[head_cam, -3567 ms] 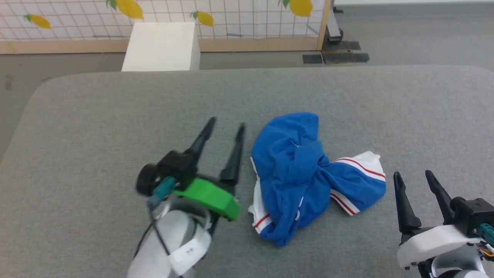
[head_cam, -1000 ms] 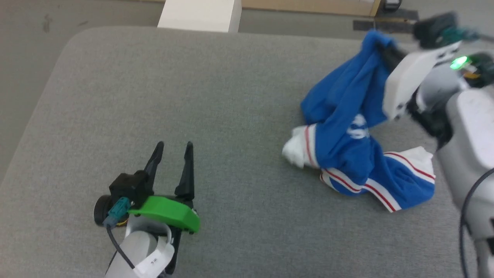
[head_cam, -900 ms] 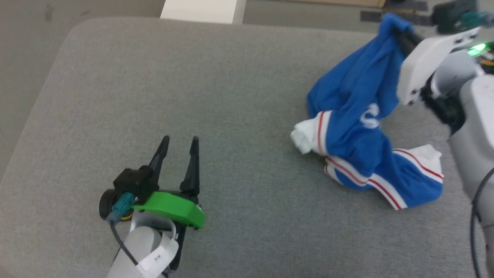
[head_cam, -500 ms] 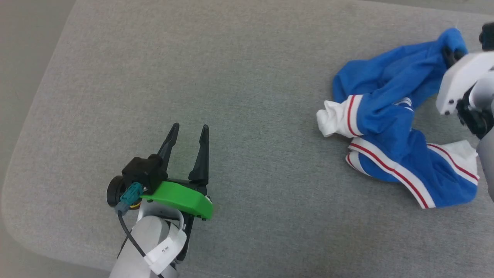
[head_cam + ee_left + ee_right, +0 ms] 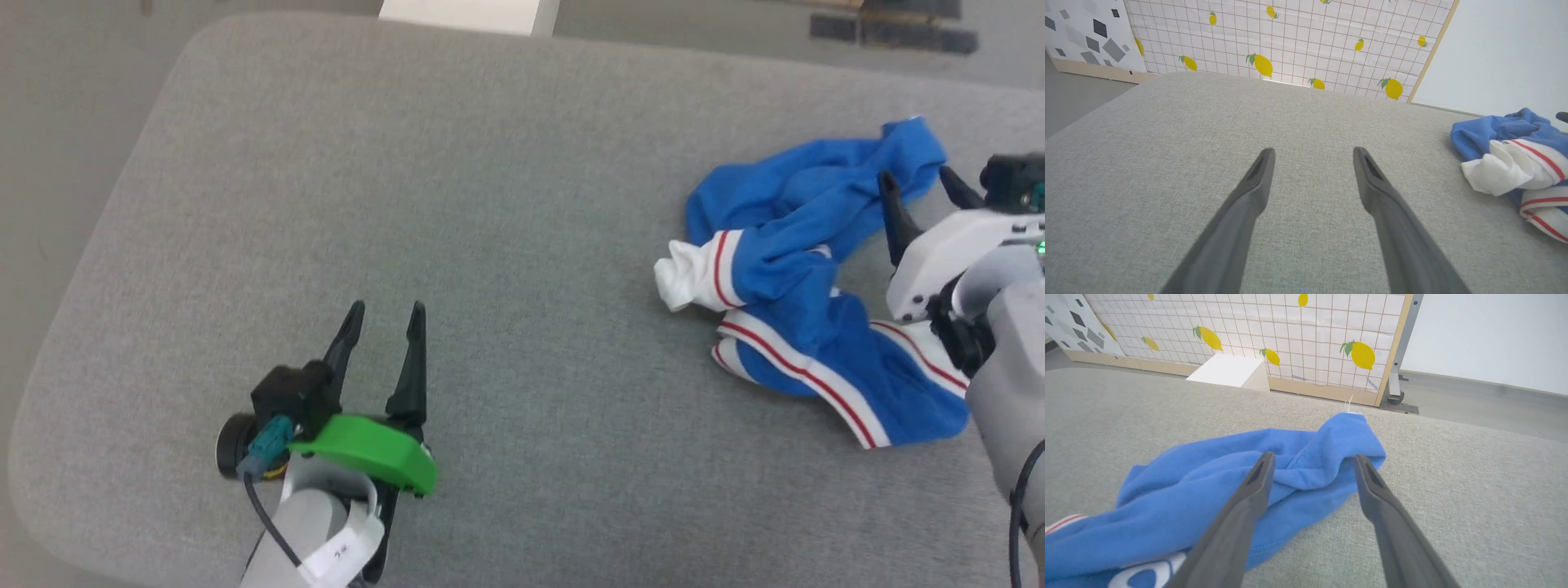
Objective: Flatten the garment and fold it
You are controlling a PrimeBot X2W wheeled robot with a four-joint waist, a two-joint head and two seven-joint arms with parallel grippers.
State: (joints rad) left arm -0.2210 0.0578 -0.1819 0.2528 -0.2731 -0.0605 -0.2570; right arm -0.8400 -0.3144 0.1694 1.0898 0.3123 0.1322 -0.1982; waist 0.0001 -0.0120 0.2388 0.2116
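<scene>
Just released the jersey (image 5: 784,245) from the right pincer (image 5: 914,175), now gaping empty like the left pincer (image 5: 388,309), still crumpled, nowhere near flat.

A grey fabric-covered pad (image 5: 490,204) with rounded corners spreads across the head view. Beyond its far edge, at 12 o'clock, a white box (image 5: 469,15) stands on grey floor (image 5: 82,65); dark mats (image 5: 894,33) lie at 1 o'clock. In the right wrist view a wood-framed screen (image 5: 1306,330) printed with lemons on a grid stands behind the box, a plain white wall (image 5: 1486,335) at 2 o'clock. Light is even and soft.
</scene>
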